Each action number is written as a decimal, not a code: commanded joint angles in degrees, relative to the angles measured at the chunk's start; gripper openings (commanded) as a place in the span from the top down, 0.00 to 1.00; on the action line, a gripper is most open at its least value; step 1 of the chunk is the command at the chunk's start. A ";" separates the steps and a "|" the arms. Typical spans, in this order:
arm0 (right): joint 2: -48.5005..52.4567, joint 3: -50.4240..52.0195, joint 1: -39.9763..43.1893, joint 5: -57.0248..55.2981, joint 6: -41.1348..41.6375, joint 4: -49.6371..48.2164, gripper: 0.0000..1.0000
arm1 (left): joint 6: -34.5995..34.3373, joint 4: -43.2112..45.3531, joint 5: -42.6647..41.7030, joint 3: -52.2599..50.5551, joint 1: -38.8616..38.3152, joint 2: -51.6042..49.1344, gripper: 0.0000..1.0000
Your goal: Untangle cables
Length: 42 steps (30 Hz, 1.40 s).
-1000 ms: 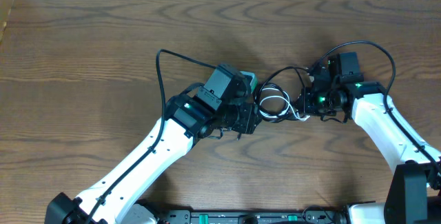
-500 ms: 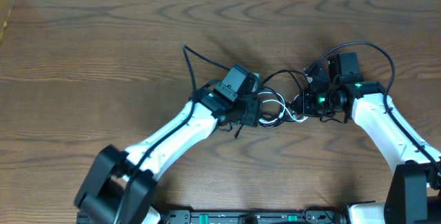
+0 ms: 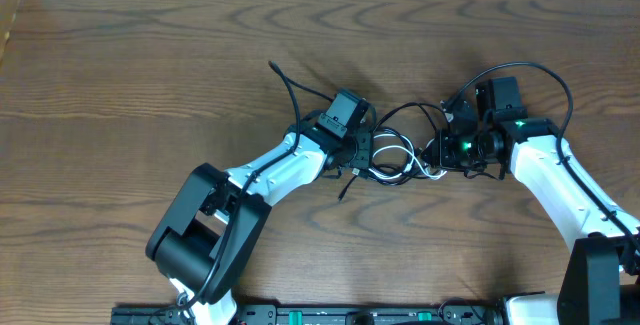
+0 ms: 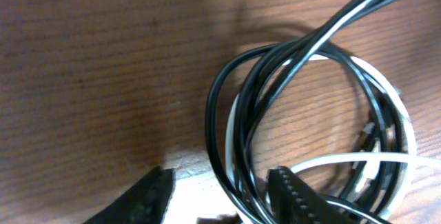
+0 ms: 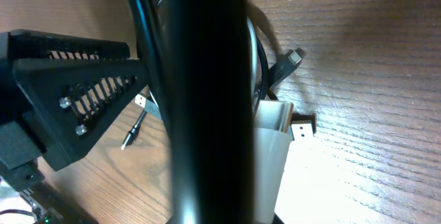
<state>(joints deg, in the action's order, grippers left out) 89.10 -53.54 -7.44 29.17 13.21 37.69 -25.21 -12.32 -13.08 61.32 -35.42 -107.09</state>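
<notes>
The table [image 3: 150, 65] is dark brown wood with a strong wavy grain and a dull sheen, and a pale strip runs along its far edge. Near its middle, between the two arms, lie the tangled cords: a thin glossy black cable [image 4: 227, 93] wound in several rounded loops, and a flat-looking white cable [image 4: 406, 124] coiled through and under those loops. From above the bundle is a small knot of rings, with one black strand arching off towards the right arm. A small dark plug [image 5: 293, 57] rests on the wood at the coil's edge. The left gripper [image 4: 220, 179] stands part-way open over the coil. Its black fingers [image 4: 296, 196] – one with a toothed inner face – straddle several black strands, and bare wood shows in the gap. The right gripper [image 3: 437, 155] sits at the coil's right side, jaws closed – whether a strand is pinched between them cannot be told.
</notes>
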 commanded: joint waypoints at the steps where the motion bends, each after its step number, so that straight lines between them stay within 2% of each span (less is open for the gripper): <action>1: 0.39 -0.87 -0.15 1.22 0.46 0.07 0.99 | -1.73 0.02 0.68 -0.15 -0.07 -2.38 0.56; 6: 0.39 -0.87 -0.15 1.22 0.46 0.66 0.99 | -4.31 0.02 0.04 -0.15 -0.07 -4.13 0.60; 8: 0.39 -0.87 -0.15 1.22 0.46 0.66 0.99 | -4.26 0.07 -0.42 -0.15 -0.07 -4.15 0.73; 12: 0.39 -0.87 -0.15 1.14 0.44 0.68 0.98 | -4.24 1.55 -4.66 -0.11 0.00 -3.98 0.91; 17: 0.39 -0.87 -0.15 -5.92 0.46 3.39 0.97 | -0.57 -0.48 -5.29 -0.07 0.42 -1.38 0.93; 19: 0.39 -0.87 -0.04 -16.04 0.50 7.08 0.85 | 0.35 -4.02 -4.04 -0.07 1.79 1.49 0.93; 21: 0.39 -0.87 -0.04 -25.05 0.52 9.88 0.69 | 1.20 -8.98 -3.21 -0.07 4.15 5.66 0.92; 22: 0.39 -0.87 0.00 -29.57 0.96 10.99 0.64 | 2.01 -12.28 -3.43 -0.07 6.01 8.81 0.93; 26: 0.39 -0.87 0.26 -36.72 5.31 11.80 0.56 | 3.50 -18.62 -8.83 -0.09 9.84 16.39 0.93; 28: 0.39 -0.87 0.52 -36.72 6.82 11.54 0.54 | 6.45 -20.13 -13.77 -0.09 10.93 19.63 0.93; 31: 0.39 -0.87 0.76 -36.50 10.08 10.91 0.45 | 8.48 -20.94 -16.98 -0.09 11.26 23.32 0.93; 33: 0.39 -0.87 0.72 -32.22 10.05 9.27 0.39 | 9.16 -21.09 -17.86 -0.09 11.23 25.31 0.93; 34: 0.39 -0.87 0.66 -26.95 7.52 7.93 0.38 | 9.14 -21.07 -18.36 -0.09 11.23 25.97 0.93; 38: 0.39 -0.87 0.24 13.99 -18.14 2.08 0.33 | 10.56 -20.41 -25.62 -0.09 11.23 26.82 0.93; 40: 0.39 -0.87 -0.15 23.37 -21.35 0.66 0.31 | 10.88 -20.22 -27.69 -0.09 11.23 26.77 0.93; 42: 0.39 -0.87 -0.63 28.22 -21.97 -1.18 0.30 | 11.28 -20.20 -28.96 -0.09 11.23 26.77 0.93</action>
<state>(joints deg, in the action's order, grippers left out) 89.14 -53.67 -7.33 34.68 0.95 38.13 -16.21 -32.86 -35.94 61.19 -24.32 -80.82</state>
